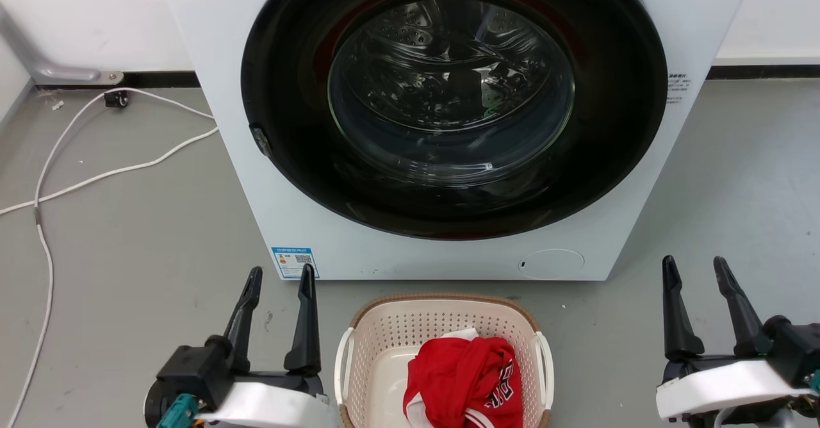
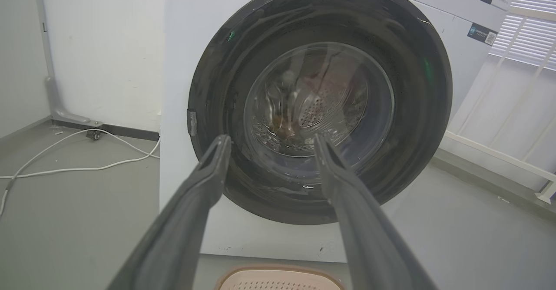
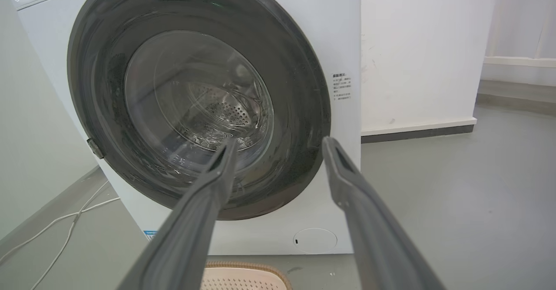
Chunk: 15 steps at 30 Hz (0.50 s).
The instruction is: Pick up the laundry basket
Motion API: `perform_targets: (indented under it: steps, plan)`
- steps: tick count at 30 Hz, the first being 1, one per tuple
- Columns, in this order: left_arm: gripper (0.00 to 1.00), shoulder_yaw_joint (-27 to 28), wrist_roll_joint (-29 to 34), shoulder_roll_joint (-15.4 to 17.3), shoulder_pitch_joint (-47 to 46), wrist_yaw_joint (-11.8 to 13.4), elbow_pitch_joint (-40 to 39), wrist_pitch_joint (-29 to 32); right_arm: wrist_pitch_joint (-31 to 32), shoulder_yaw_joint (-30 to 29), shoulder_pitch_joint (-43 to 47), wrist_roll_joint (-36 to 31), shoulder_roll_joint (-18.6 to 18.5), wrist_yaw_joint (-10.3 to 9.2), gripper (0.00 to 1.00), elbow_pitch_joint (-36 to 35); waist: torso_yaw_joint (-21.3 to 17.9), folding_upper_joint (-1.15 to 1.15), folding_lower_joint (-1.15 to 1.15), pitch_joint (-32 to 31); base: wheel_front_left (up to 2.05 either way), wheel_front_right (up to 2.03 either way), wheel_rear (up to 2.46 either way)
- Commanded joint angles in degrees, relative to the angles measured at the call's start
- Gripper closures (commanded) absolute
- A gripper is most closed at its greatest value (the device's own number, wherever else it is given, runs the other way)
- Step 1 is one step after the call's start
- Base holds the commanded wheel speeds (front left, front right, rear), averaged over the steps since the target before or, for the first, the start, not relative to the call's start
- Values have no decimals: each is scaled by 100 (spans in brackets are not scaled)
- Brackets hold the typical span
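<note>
Cream perforated plastic laundry basket (image 1: 392, 330) with brown woven-look rim, upright between the grippers, white side handles (image 1: 343, 365) facing each, long axis unclear, left gripper (image 1: 282, 270) just beside, right gripper (image 1: 695, 261) farther off, both spread and empty

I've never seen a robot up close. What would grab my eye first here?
The big white washer with its round dark door dominates the middle. On the floor before it sits the cream laundry basket holding a red garment, flanked by the open left end effector and right end effector.

Laundry room: front-load washer (image 1: 448, 120), grey floor (image 1: 128, 236), laundry basket (image 1: 384, 345)
</note>
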Motion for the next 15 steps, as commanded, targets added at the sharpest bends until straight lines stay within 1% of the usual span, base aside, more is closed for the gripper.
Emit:
perform_targets:
  steps: [1,9,15]
  plan:
    - [0,-47,172,36,50,-41,12,-60,-59,12,25,-208,-11,12,0,4,-8,0,0,-12,0,0,0]
    - [0,-112,527,15,121,-159,185,-158,-155,48,36,-715,-10,12,0,138,-41,0,0,-32,0,0,0]
    - [0,-187,858,17,161,-271,351,-235,-222,5,71,-974,-9,7,0,202,-50,0,0,-39,0,0,0]
